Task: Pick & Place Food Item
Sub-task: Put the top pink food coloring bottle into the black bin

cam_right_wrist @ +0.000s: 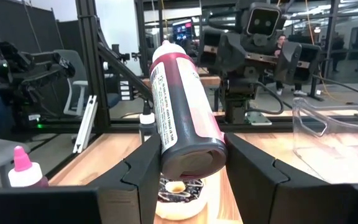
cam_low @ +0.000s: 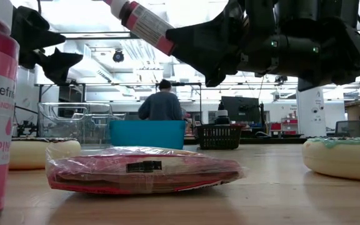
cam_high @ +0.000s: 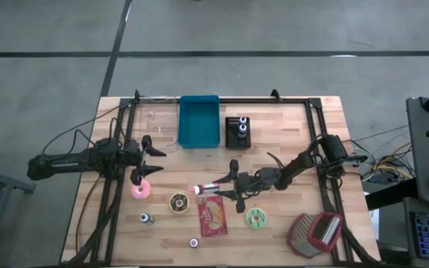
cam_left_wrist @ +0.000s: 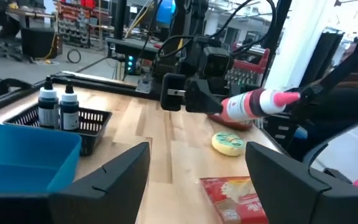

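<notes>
A red squeeze bottle (cam_high: 208,186) with a pink cap lies on its side in the air near the table's middle, with my right gripper (cam_high: 233,186) shut on it. Under it are a chocolate donut (cam_right_wrist: 178,193) and a red food packet (cam_high: 212,216), both flat on the table. A pink donut (cam_high: 140,191) lies to the left and a green-iced donut (cam_high: 257,217) to the right. At the table's left, my left gripper (cam_high: 151,160) stands open and level, holding nothing; its two fingers frame the left wrist view, left gripper (cam_left_wrist: 197,180). My right gripper pinches the bottle's base end (cam_right_wrist: 191,155) between its two fingers, one on each side. The fingers come level from the table's right and lie along the bottle. The bottle is lifted clear, its pink cap (cam_high: 194,190) pointing toward the table's left and raised a little.
A blue bin (cam_high: 199,120) and a black basket (cam_high: 237,132) holding two small bottles stand at the far side. Two small bottles (cam_high: 146,218) (cam_high: 194,243) stand near the front edge. A red grater-like object (cam_high: 315,233) lies at the front right. A person stands beyond the table.
</notes>
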Controlling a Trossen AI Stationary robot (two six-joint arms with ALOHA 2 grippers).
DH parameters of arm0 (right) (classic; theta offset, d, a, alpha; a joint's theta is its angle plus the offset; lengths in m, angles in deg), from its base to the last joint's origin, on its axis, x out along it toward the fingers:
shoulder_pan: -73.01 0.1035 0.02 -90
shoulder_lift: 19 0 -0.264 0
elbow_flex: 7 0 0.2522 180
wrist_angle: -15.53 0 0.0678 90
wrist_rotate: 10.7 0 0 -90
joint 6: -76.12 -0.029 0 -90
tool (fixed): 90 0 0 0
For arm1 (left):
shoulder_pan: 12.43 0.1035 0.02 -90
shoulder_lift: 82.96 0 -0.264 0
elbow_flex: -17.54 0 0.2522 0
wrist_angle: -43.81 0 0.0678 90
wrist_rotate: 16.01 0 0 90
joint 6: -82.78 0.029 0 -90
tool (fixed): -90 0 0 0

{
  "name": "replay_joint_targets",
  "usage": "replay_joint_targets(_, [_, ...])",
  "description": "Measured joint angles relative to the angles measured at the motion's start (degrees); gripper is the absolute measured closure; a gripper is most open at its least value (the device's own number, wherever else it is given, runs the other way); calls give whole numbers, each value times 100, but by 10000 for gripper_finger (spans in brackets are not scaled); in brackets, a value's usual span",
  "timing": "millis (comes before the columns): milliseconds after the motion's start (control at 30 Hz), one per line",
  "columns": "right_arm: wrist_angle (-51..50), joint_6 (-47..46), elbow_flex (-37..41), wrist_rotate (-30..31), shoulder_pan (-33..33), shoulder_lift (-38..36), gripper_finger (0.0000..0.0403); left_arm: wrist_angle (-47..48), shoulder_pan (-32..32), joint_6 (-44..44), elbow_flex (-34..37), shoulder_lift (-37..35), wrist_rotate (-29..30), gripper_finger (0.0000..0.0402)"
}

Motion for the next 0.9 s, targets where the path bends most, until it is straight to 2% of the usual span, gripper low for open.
replay_joint_targets(400, [-38, 0, 0, 4, 0, 0, 252, 5, 0, -152, -84, 4, -38, 129])
replay_joint_targets(567, [-38, 2, 0, 13, 0, 0, 252, 3, -2, -178, -347, 137, -451, 133])
replay_joint_targets(733, [-47, 1, 0, 13, 0, 0, 252, 22, -2, -153, -626, 602, -488, 136])
replay_joint_targets(900, [-64, 0, 0, 13, 0, 0, 252, 61, -20, -348, -843, 1359, -490, 136])
